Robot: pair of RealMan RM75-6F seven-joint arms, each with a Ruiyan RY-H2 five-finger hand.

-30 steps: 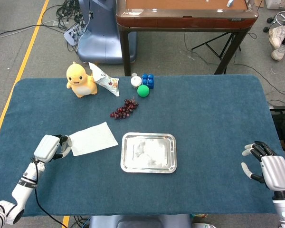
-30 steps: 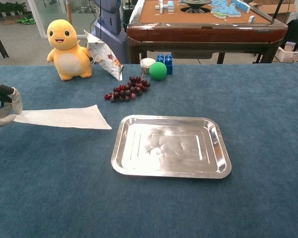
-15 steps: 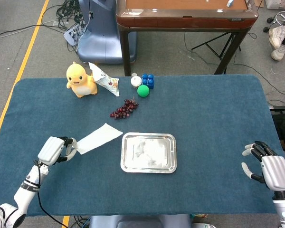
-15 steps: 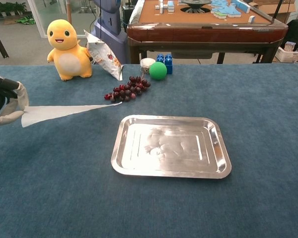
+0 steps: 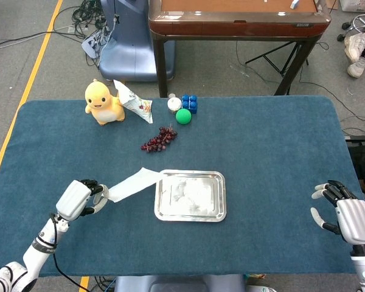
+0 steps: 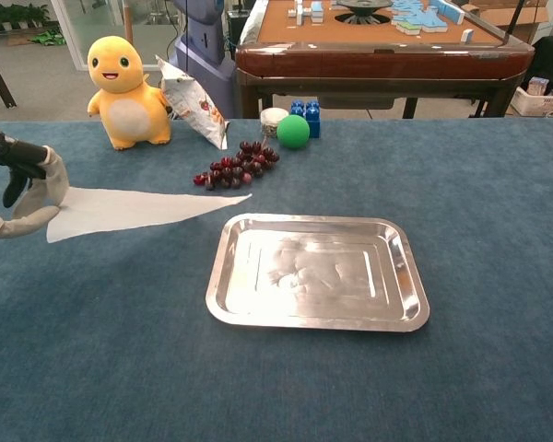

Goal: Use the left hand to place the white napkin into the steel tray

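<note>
Pinching one end of the thin white napkin (image 5: 132, 182), the left hand (image 5: 79, 198) stretches it toward the shiny rectangular steel tray (image 5: 190, 214).

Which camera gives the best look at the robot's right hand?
The head view: the right hand shows at the table's right edge, fingers spread, holding nothing. The chest view does not show it at all; only the left hand appears there.
</note>
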